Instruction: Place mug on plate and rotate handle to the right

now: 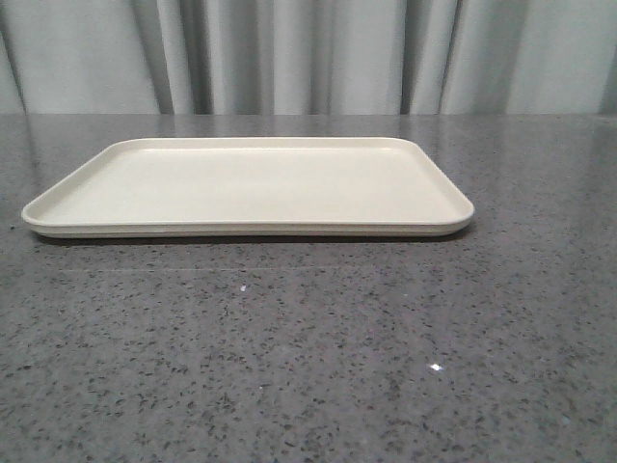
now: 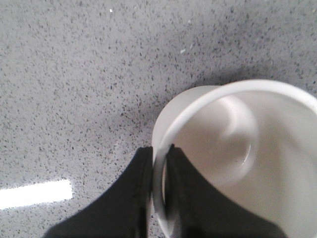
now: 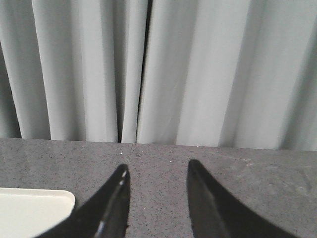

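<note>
Mug held by its rim, plate bare

The left gripper (image 2: 159, 198) pinched the mug (image 2: 233, 153) wall; the thin hold risked slipping. The right gripper (image 3: 156, 198) stood open.

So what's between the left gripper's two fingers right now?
In the left wrist view, the mug's white rim runs between the left gripper's fingers.
</note>
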Action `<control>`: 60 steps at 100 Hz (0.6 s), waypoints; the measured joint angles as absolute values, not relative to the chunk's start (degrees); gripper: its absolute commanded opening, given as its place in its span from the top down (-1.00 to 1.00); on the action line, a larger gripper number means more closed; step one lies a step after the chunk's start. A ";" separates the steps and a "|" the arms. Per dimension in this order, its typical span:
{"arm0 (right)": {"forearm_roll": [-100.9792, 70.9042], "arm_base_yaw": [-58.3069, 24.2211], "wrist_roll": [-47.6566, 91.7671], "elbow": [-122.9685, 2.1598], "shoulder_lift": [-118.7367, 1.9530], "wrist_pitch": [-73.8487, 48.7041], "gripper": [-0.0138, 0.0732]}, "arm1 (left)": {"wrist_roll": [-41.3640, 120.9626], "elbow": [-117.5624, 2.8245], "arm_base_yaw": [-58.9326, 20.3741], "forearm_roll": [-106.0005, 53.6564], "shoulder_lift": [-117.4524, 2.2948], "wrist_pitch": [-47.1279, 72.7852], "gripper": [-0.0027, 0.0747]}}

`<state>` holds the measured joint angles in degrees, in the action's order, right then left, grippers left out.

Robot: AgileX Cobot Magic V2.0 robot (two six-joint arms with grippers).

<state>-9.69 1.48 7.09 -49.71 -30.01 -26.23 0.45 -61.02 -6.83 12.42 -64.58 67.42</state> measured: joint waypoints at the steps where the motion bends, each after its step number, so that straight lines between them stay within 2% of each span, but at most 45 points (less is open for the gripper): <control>1: -9.69 1.48 7.09 -49.71 -30.01 -26.23 -0.01 | 0.45 -61.12 -6.83 12.28 -64.58 67.56 0.95; 60: -9.69 1.48 7.09 -49.71 -30.01 -26.35 -0.01 | 4.45 -71.47 -6.83 2.94 -66.81 68.22 0.96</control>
<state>-9.69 1.48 7.09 -49.71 -30.01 -26.35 4.45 -71.47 -6.83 2.94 -66.81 68.22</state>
